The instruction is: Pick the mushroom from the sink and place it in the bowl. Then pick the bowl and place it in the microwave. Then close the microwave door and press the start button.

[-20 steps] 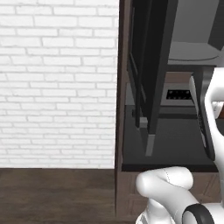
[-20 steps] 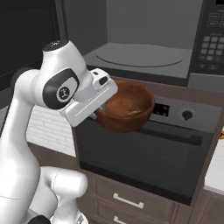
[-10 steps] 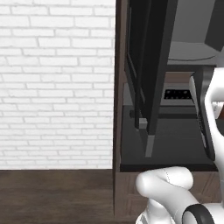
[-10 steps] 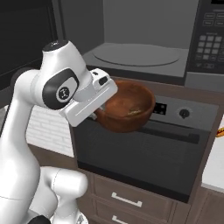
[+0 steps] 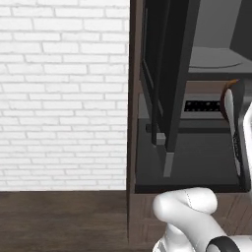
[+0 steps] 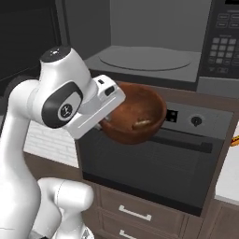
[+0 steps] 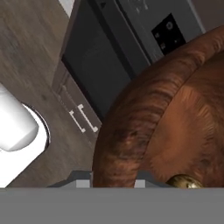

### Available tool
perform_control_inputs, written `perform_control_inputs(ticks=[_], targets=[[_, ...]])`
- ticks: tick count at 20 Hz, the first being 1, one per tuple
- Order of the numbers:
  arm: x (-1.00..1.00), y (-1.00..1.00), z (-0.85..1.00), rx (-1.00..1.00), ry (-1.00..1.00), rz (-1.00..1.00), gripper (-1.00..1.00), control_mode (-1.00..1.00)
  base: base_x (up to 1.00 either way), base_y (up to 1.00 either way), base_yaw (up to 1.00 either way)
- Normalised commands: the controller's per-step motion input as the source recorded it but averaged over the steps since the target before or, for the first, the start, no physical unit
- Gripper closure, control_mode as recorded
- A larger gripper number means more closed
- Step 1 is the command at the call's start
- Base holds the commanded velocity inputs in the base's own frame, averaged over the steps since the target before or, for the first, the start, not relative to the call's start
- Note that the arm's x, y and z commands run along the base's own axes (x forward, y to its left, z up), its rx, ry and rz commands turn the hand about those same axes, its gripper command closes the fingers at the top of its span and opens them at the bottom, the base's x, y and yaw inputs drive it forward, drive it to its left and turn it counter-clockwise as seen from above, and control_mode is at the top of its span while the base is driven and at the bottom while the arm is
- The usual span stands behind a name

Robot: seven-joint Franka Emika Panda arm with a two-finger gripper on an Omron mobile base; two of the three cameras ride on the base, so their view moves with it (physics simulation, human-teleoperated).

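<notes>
My gripper (image 6: 109,119) is shut on the left rim of the reddish-brown wooden bowl (image 6: 135,112), holding it in the air in front of the oven, just below the open microwave (image 6: 144,58). The small brown mushroom (image 6: 141,123) lies inside the bowl. In the hand view the bowl (image 7: 166,122) looms close, with the mushroom (image 7: 186,180) at its bottom. The microwave door (image 5: 170,83) stands swung open, seen edge-on in the left base view. The sink is out of view.
The microwave's keypad (image 6: 223,46) sits right of the cavity with its round turntable. Below is the dark oven (image 6: 154,163) with a knob (image 6: 196,121), then wood drawers (image 6: 135,214). A white brick wall (image 5: 64,93) lies left. An orange thing (image 6: 235,140) rests on a pale counter at right.
The whole picture has slid slightly to the left, so the camera has moved. The arm and the held bowl have moved and tilted slightly.
</notes>
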Motion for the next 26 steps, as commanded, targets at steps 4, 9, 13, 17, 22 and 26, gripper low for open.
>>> perform_control_inputs(ticks=[4, 9, 13, 17, 22, 26], targets=[[0.17, 0.01, 0.64, 0.00, -0.19, 0.09, 1.00, -1.00, 0.00, 0.00, 0.00], [0.99, 0.00, 0.91, 0.00, -0.06, 0.08, 1.00, -1.00, 0.00, 0.00, 0.00], [1.00, 0.00, 0.56, 0.00, -0.05, 0.00, 1.00, -1.00, 0.00, 0.00, 0.00], [1.00, 0.01, 0.25, 0.00, -0.03, 0.00, 1.00, -1.00, 0.00, 0.00, 0.00], [1.00, 0.00, -0.03, 0.00, 0.02, 0.00, 1.00, -1.00, 0.00, 0.00, 0.00], [1.00, -0.03, -0.03, 0.00, 0.06, 0.00, 1.00, -1.00, 0.00, 0.00, 0.00]])
